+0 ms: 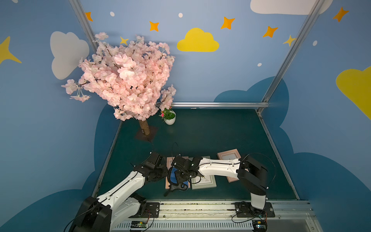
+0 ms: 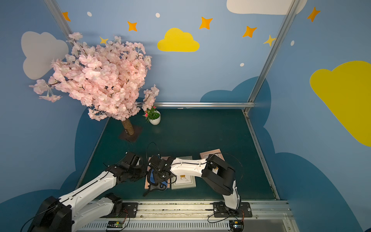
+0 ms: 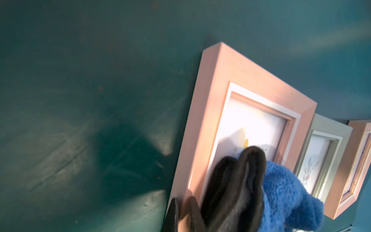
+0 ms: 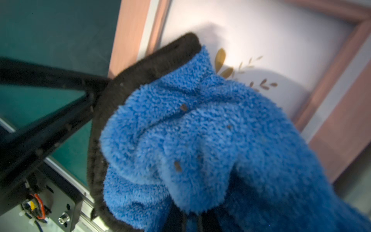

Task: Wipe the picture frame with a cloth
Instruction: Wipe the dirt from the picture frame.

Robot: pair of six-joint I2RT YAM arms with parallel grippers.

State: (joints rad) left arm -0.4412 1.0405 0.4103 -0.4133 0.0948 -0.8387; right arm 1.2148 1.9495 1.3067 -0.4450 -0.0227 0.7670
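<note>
Bunching over the glass of the pink picture frame (leftmost of three on the worktop), the blue cloth hangs pinched in the right jaws; the left jaws, nearly pressed together, nip the frame's outer edge.

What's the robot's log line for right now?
right gripper: shut on cloth | cloth: on pink frame | left gripper: at frame edge
</note>
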